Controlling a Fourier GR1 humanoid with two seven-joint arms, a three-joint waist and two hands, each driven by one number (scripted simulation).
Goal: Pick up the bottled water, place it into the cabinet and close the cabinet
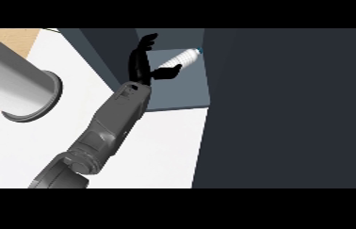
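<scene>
Only one arm shows. It comes up from the bottom left of the head view, and nothing here tells for sure which arm it is; going by where it comes in, it looks like the left hand [144, 63]. The other hand does not show at all. The fingers [147, 40] are long and mostly straight, pointing up and spread a little, and the thumb [167, 73] sticks out to the side under the bottled water [179, 60]. The bottle is tilted, with its small blue cap up and to the right, and it sits inside the open cabinet [182, 97] on its grey shelf. The thumb seems to touch the low end of the bottle, but the fingers are not curled round it. The low end of the bottle is partly hidden by the hand. A big dark panel [278, 110], maybe the cabinet door, fills the right side and hides what is behind it. On the white tabletop [160, 148], by its left edge, lies a grey round thing [28, 91] like a pipe, cut off by the view's edge.
</scene>
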